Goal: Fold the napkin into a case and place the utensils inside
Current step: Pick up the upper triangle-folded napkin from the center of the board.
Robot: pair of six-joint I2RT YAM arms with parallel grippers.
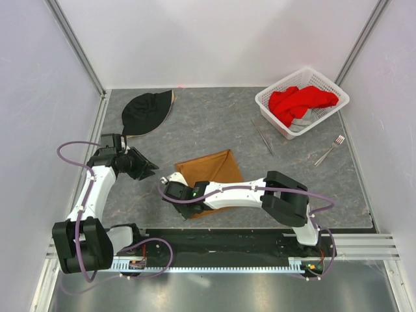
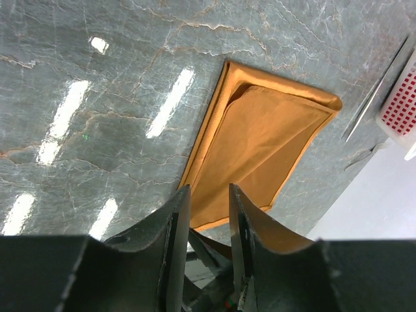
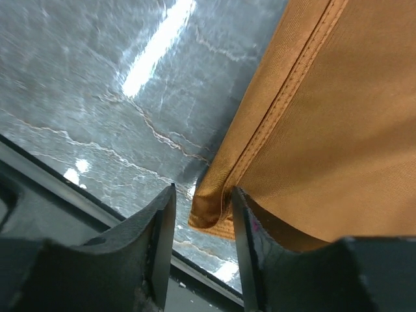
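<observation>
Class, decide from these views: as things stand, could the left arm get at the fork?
Probably not. The fork lies far right near the basket, the left gripper sits far left, and the right arm, reaching to the napkin, lies across the way.

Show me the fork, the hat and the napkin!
fork [image 1: 329,151]: top view, middle of its handle.
hat [image 1: 144,112]: top view, middle of its crown.
napkin [image 1: 211,168]: top view, middle of the folded cloth.

Bright overhead light, glare streaks on table [image 2: 170,103], wrist-cam foregrounds blurry.
</observation>
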